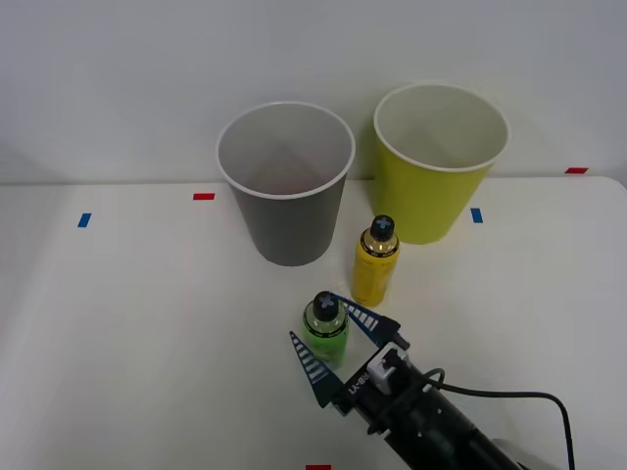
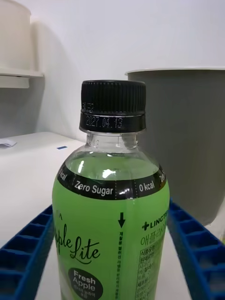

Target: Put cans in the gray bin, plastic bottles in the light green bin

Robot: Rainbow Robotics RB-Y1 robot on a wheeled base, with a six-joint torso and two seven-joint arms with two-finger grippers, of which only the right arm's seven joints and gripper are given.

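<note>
Blue ribbed fingers (image 2: 28, 243) of the right claw (image 1: 338, 345) stand spread around the upright green bottle (image 1: 325, 330), not yet closed, before the gray bin (image 1: 285, 181).

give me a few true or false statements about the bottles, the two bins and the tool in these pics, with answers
1. The green bottle stands upright between the fingers of the right tool. True.
2. The green bottle has a white cap. False: its cap is black.
3. The gray bin lies tipped on its side. False: it stands upright, beside the lime bin.
4. A yellow bottle stands on the table in front of the two bins. True.
5. The green bottle is already inside the lime bin. False: it stands on the table, nearer the robot than the bins.
</note>
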